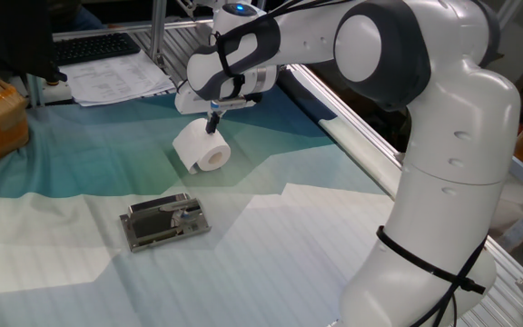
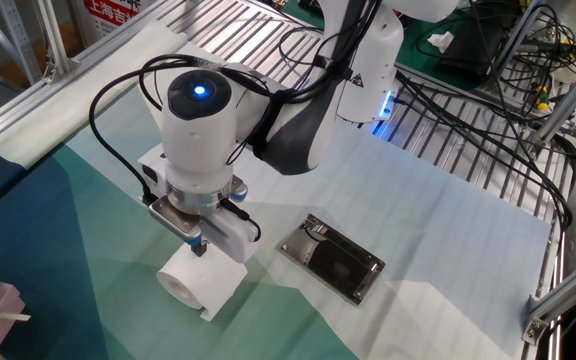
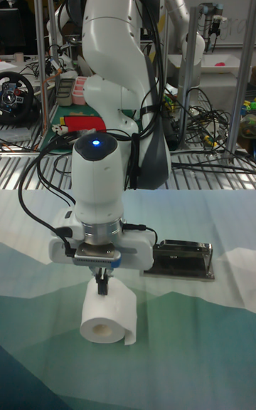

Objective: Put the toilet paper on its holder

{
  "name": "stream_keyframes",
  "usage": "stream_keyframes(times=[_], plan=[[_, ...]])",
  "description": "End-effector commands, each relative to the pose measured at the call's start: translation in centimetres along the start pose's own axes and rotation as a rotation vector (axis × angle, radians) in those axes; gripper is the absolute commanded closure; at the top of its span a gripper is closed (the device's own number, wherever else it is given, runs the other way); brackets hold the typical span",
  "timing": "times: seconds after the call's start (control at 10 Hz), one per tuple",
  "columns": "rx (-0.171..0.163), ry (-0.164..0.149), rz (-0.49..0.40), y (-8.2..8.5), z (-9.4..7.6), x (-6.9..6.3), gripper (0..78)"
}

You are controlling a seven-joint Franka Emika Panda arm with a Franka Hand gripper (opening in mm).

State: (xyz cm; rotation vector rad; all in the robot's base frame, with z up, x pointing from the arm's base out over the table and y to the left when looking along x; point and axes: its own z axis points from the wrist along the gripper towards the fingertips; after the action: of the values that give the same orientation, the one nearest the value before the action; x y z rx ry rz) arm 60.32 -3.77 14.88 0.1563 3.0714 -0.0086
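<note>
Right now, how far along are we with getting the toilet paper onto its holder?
Early stage. Done: the gripper is at the top of the toilet paper, fingers close together on its upper edge; a firm grip cannot be confirmed. In hand: the pickup, with the roll apparently resting on the cloth. Left: lifting it, carrying it to the holder, which lies bare and apart from the roll, and seating it on the bar.

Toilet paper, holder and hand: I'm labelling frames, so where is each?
toilet paper (image 1: pixel 201 147), one fixed view, its curved side.
holder (image 2: pixel 332 258), the other fixed view, its dark centre.
hand (image 3: pixel 102 285), tall fixed view, between its fingertips.
</note>
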Motion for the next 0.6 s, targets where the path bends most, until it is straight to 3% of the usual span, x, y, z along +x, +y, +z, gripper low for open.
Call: stream_keyframes(times=[0.1, 0.3, 0.4, 0.6], plan=[[0.001, -0.001, -0.019, -0.02, -0.13, -0.11, 77.6], [0.001, 0.0, -0.019, -0.02, -0.13, -0.11, 77.6], [0.001, 0.0, -0.019, -0.02, -0.13, -0.11, 0.2], [0.001, 0.0, -0.019, -0.02, -0.13, -0.11, 0.2]])
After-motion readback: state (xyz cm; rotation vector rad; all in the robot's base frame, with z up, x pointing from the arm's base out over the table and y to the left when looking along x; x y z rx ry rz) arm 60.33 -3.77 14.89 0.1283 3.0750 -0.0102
